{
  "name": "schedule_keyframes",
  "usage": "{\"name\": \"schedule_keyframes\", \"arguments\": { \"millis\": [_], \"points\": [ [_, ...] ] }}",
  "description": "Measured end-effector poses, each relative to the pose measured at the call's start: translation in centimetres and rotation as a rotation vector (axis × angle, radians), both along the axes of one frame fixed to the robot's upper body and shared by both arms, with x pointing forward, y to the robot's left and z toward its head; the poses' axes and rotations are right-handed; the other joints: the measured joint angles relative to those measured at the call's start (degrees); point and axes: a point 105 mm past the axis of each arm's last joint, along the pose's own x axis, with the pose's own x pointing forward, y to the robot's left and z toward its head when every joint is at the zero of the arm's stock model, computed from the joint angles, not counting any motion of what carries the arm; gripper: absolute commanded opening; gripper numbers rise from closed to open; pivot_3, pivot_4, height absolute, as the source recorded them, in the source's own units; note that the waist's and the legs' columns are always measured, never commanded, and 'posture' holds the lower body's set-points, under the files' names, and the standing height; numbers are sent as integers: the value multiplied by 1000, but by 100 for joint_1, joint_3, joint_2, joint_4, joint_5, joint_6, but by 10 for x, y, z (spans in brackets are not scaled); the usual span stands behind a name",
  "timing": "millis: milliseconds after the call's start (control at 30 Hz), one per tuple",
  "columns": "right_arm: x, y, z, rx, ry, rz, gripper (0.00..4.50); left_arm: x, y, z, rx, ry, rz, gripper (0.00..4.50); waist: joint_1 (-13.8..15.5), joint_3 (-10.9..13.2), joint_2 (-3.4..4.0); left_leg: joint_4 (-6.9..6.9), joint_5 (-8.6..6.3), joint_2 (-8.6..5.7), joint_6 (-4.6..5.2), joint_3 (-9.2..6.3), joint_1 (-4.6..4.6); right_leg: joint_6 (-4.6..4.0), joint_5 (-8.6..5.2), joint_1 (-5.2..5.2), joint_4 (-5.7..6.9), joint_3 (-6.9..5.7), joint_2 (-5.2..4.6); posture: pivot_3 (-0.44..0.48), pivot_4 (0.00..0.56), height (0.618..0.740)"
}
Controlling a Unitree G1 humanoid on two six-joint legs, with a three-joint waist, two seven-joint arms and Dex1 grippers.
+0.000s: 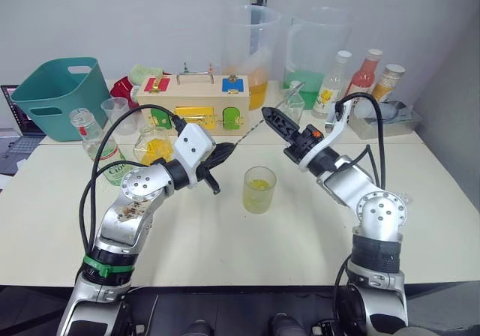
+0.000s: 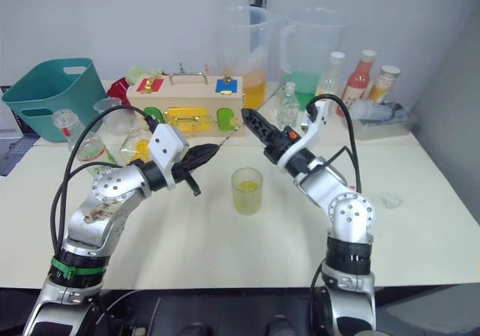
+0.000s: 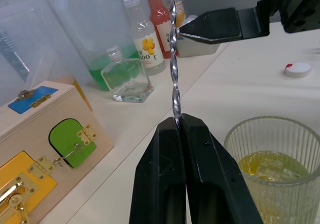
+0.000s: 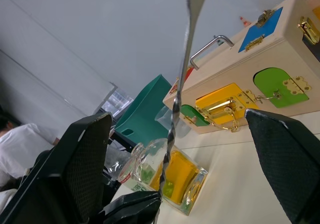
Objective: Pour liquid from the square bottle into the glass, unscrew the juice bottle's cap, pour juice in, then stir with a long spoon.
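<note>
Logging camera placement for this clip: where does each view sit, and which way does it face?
Eye views: head, looking down over both arms at the glass.
Left wrist view: along the left gripper, shut on the long spoon.
Right wrist view: between the right gripper's open fingers.
Shared: spoon, wooden box.

twisted silver long spoon (image 3: 173, 59) held above ribbed glass (image 1: 259, 190), yellow-green liquid (image 1: 259, 196) inside.
</note>
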Motion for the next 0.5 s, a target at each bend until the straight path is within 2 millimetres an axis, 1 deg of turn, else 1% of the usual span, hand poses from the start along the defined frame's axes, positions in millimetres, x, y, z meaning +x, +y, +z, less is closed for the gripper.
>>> {"name": "schedule_keyframes", "arguments": {
  "millis": [33,100,167,233,267,400,433,500],
  "points": [
    [1,1,1,7,1,1,4500,-2,-2,0,0,-3,-7,36,-4,0,0,0,0,0,0,0,0,0,0,-1,1,0,0,0,150,740],
    [3,3,4,5,-10,-9,3967,-4,-5,1,2,-10,-18,0,-7,0,0,0,0,0,0,0,1,0,0,-1,3,0,0,0,150,740],
    [5,4,7,21,-18,-19,3309,-6,-5,-1,3,-7,-21,0,-11,0,1,-1,0,0,0,0,2,0,0,-1,3,0,0,0,150,740],
    [7,6,6,24,-13,-25,2626,-6,-5,-4,3,4,-19,0,-11,0,1,-1,0,0,0,0,1,0,0,-1,3,0,0,0,150,740],
    [7,7,5,23,-11,-28,2236,-6,-5,-4,3,6,-18,0,-9,0,1,-1,0,0,0,0,1,0,0,-1,2,0,0,0,150,740],
    [8,7,4,25,-11,-33,949,-6,-5,-4,3,5,-18,0,-8,0,1,-1,0,0,0,0,1,0,0,0,2,0,0,0,150,740],
    [8,7,4,25,-11,-33,550,-6,-5,-4,3,5,-18,0,-8,0,1,-1,0,0,0,0,1,0,0,0,2,0,0,0,150,740],
    [8,8,4,26,-13,-31,22,-6,-5,-4,3,6,-17,0,-7,0,1,-1,0,0,0,0,1,0,0,0,2,0,0,0,150,740]
  ]
}}
